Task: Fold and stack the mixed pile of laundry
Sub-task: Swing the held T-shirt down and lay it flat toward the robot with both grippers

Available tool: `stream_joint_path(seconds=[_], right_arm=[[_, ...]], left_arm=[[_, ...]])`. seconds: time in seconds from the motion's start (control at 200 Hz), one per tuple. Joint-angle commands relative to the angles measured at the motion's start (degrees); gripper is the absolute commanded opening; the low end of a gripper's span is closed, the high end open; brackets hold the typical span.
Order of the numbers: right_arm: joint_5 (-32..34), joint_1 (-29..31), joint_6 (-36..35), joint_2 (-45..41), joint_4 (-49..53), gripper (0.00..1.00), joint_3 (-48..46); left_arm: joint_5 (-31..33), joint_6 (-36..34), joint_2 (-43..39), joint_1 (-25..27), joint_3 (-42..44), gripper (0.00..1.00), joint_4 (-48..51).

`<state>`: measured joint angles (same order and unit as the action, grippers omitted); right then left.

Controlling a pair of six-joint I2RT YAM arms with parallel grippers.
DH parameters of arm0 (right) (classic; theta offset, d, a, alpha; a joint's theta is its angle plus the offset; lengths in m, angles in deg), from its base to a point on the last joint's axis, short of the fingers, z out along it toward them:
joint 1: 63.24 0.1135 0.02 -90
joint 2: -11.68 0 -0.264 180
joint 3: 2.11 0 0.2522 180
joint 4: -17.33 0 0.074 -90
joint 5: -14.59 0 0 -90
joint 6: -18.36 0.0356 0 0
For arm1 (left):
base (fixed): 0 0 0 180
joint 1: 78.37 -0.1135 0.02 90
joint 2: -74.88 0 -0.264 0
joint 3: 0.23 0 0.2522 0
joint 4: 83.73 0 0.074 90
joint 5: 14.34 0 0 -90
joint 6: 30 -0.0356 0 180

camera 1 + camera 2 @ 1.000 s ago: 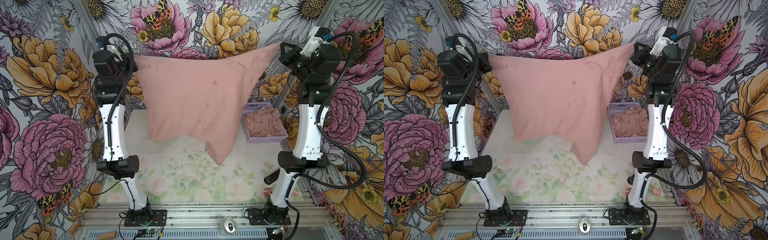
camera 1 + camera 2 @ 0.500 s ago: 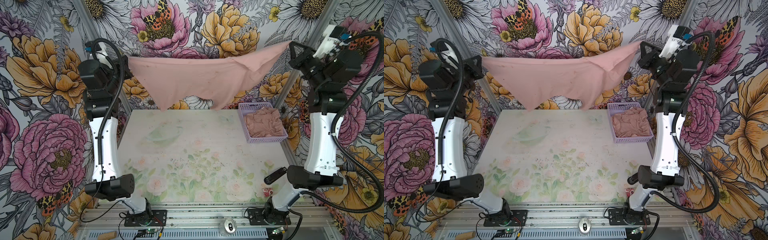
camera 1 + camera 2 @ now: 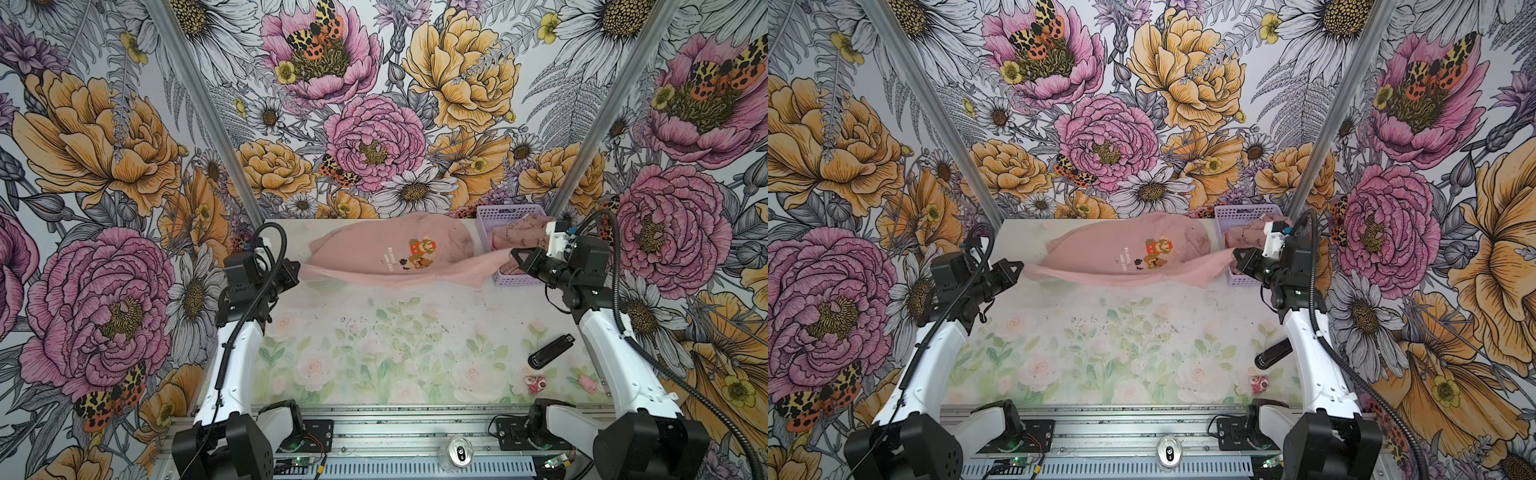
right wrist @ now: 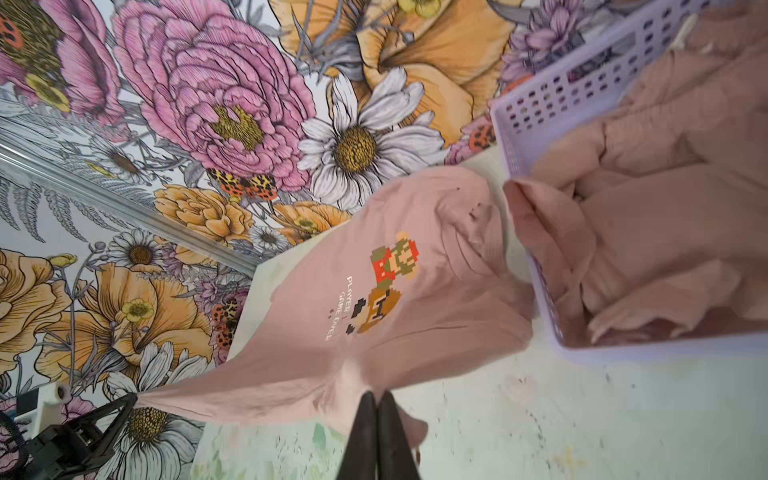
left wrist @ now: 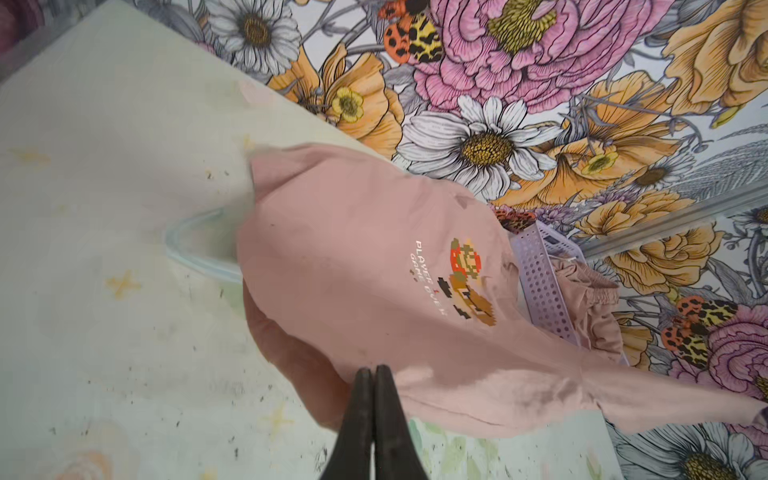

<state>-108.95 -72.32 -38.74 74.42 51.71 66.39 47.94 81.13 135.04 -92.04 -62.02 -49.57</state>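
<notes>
T-shirt with the pixel figure is the only piece outside the lavender basket. I judge the task barely begun: nothing lies folded, no stack exists, and this shirt is only being spread print side up.

Nearest, well in front of the basket, a black object and a small red-and-white trinket lie by the right arm's base. The rest of the surface in front of the basket is bare, which gives wide room for folding.

Farther back, about level with the basket's near wall, the left tool and the right tool each have their jaws pressed together. Each pinches one end of the shirt's near edge, which runs taut between them. The right tool is at the basket's near corner, touching or just beside it; I cannot tell which. Cloth is held up clear of that corner.

Beyond the taut edge, the shirt's body billows instead of lying flat, just beside the basket on its left in both top views. Its far side reaches the surface's back edge, level with the basket's far rim, so little room is left there.

Inside the basket, crumpled dusty-pink garments wait unfolded.
</notes>
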Motion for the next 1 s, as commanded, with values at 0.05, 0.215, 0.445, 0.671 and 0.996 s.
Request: stream_joint_path(seconds=[0.05,0.215,0.445,0.671,0.996], right_arm=[[-0.42,-0.13,1.43,-5.45,7.54,0.00,-3.03],[4.52,1.79,2.84,-7.97,20.90,0.00,-4.09],[8.99,1.96,9.10,-13.31,38.43,0.00,-6.41],[13.67,2.04,9.76,-17.94,50.90,0.00,-3.42],[16.05,1.93,10.56,-22.01,61.19,0.00,-2.36]], left_arm=[[2.96,3.91,-6.55,0.31,4.09,0.00,6.73],[9.51,9.65,-13.24,0.81,7.95,0.00,18.35],[22.54,17.90,-16.51,6.78,4.96,0.00,32.72],[29.54,24.95,-22.49,8.58,4.55,0.00,44.01],[34.66,27.24,-25.88,8.33,3.14,0.00,50.77]])
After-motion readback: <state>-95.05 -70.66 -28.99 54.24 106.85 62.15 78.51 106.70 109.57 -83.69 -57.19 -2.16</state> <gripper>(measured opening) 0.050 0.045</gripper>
